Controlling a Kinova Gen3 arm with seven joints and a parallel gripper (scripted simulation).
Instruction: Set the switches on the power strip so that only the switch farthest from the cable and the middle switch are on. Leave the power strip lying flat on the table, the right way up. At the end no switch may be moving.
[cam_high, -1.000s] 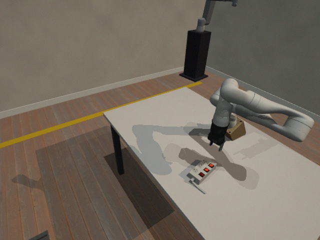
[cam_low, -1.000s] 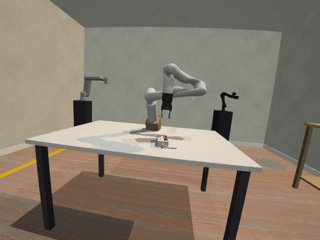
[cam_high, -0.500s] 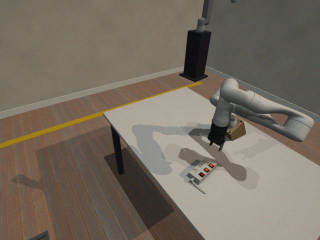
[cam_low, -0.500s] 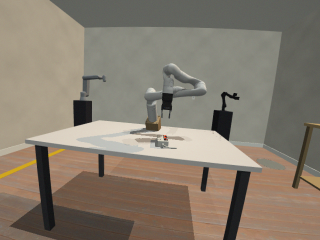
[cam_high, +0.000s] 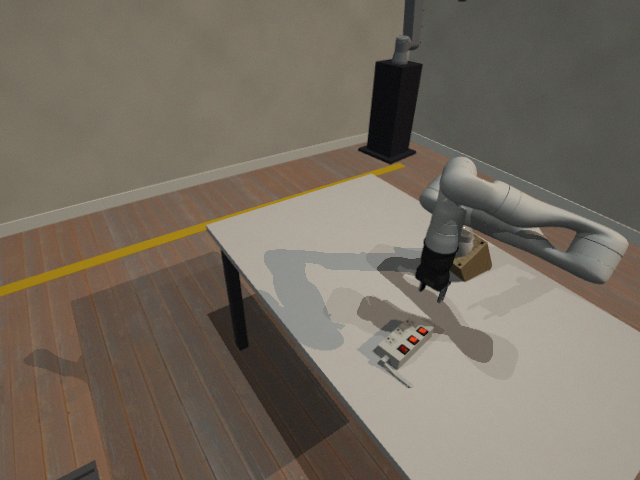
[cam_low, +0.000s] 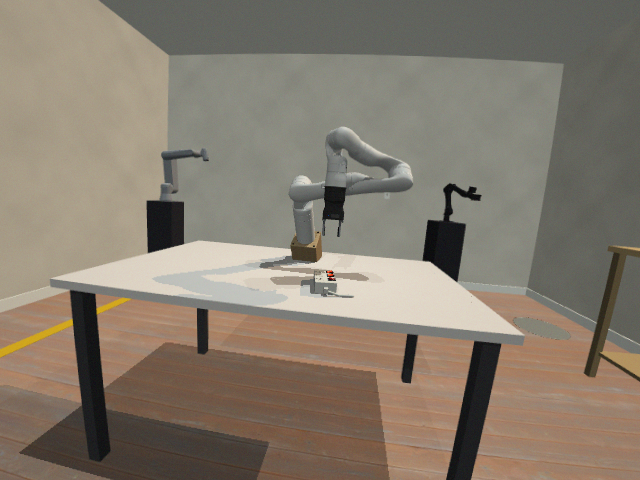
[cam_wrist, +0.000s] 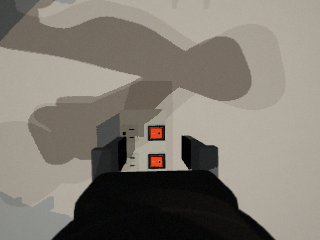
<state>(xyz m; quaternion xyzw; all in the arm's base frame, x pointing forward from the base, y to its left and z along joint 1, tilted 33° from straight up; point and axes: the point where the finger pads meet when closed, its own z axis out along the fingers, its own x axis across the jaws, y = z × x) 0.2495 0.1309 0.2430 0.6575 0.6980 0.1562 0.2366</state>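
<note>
A white power strip lies flat on the white table, the right way up. It carries three red rocker switches in a row: one nearest the short grey cable, a middle one, and one farthest from it. Two of the switches show in the wrist view. My gripper is open and empty. It hangs well above the strip's far end, fingers pointing down.
The arm's wooden base block stands on the table behind the strip. Black pedestals with small arms stand on the floor beyond the table. A wooden shelf is at the right.
</note>
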